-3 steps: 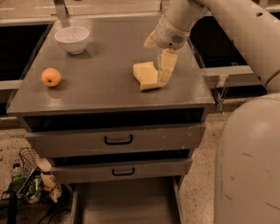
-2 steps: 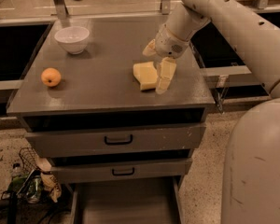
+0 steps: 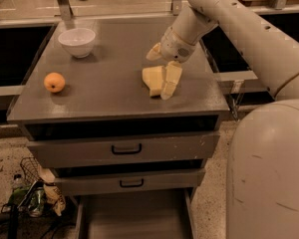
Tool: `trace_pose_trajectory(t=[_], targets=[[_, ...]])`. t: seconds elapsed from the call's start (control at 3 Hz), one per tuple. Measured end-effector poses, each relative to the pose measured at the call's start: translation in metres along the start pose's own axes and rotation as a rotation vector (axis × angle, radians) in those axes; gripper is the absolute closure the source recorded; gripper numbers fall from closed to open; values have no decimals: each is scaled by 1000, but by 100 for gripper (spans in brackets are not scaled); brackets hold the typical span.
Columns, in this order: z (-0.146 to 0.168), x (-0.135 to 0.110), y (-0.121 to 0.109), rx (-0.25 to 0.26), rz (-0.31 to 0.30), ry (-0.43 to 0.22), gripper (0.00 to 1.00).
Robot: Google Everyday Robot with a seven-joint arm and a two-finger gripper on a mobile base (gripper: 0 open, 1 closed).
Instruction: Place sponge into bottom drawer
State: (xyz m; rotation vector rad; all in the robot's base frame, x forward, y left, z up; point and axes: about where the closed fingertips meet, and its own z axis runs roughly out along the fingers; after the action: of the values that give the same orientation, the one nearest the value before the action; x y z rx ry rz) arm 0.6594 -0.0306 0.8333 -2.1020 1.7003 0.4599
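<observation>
Pincer: the pincer hangs low over the right half of the table, at the end of a pale arm that reaches in from the upper right. Its two pale fingers are spread wide apart and grip nothing.
Robot body: a large pale rounded shell fills the near right corner.
Bottom drawer: the bottom drawer is pulled out at the foot of the cabinet. It is a shallow grey tray whose flat floor is bare where it shows.
Upper drawers: the middle drawer and the top drawer are grey, each with a black handle. Both are pushed in.
Floor: a wire basket and some small clutter lie to the left of the cabinet.
Table: the grey table tops the cabinet.
Sponge, look: the sponge is a pale yellow foam block with wavy sides.
Sponge, place: it lies flat on the table, right of centre. One finger runs along its right side, touching or nearly so. The other finger points away beyond its far edge.
Orange fruit: the orange fruit sits near the left edge, well apart from the sponge.
Bowl: a white bowl stands upright at the far left.
</observation>
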Motion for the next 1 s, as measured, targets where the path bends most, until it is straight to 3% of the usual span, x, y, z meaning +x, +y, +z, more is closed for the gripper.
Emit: trace_pose_trajectory(t=[1.0], targets=[[12, -7, 9, -23, -10, -42, 0]])
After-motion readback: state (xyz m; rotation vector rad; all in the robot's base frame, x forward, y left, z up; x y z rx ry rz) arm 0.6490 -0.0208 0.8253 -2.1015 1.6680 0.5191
